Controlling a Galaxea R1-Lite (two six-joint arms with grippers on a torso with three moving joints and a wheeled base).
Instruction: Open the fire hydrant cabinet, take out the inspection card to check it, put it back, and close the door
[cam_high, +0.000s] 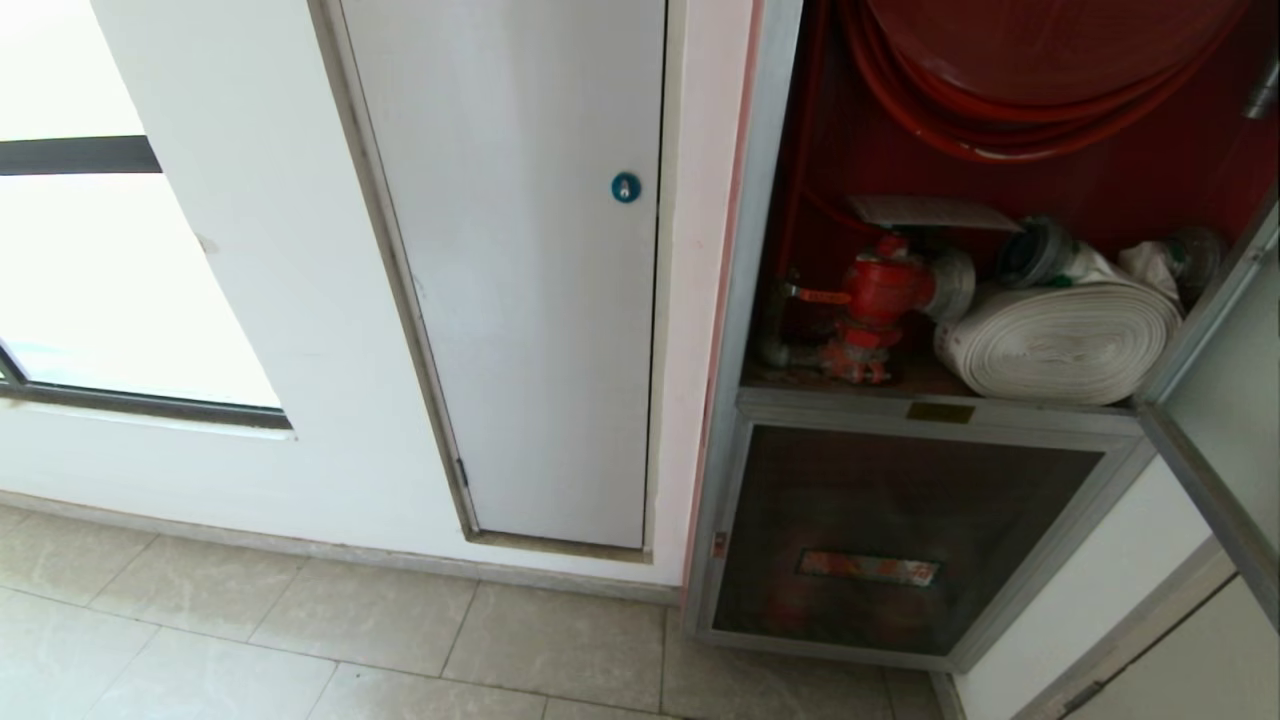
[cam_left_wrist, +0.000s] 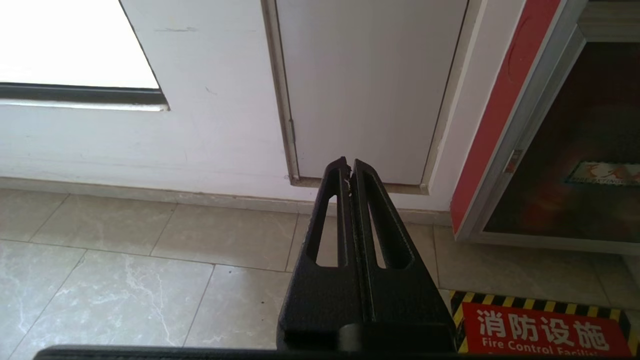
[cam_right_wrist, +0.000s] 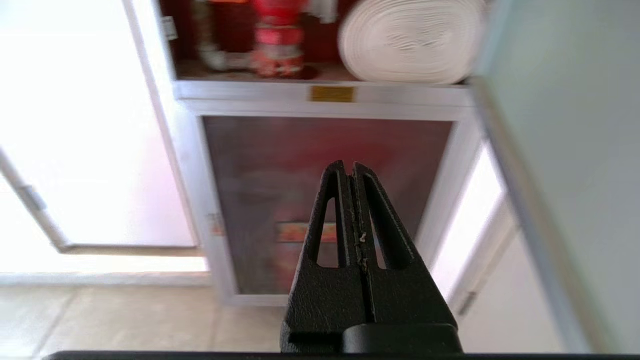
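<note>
So far you had the door (cam_high: 1225, 400) swung open, inspection card (cam_high: 930, 212) lying atop the hydrant valve (cam_high: 880, 300), and both grippers, left gripper (cam_left_wrist: 348, 162) and right gripper (cam_right_wrist: 348, 165), clenched empty, so whether you had checked the card I cannot tell.

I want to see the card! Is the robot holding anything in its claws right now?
No. Both the left gripper and the right gripper are shut on nothing. The card lies inside the open cabinet, on top of the red valve.

The fire hydrant cabinet (cam_high: 748, 300), grey-framed and red inside, fills the right of the head view. Its door (cam_high: 1225, 400) stands swung open at the right edge. The inspection card (cam_high: 930, 212) lies flat atop the red valve, upper right.
</note>
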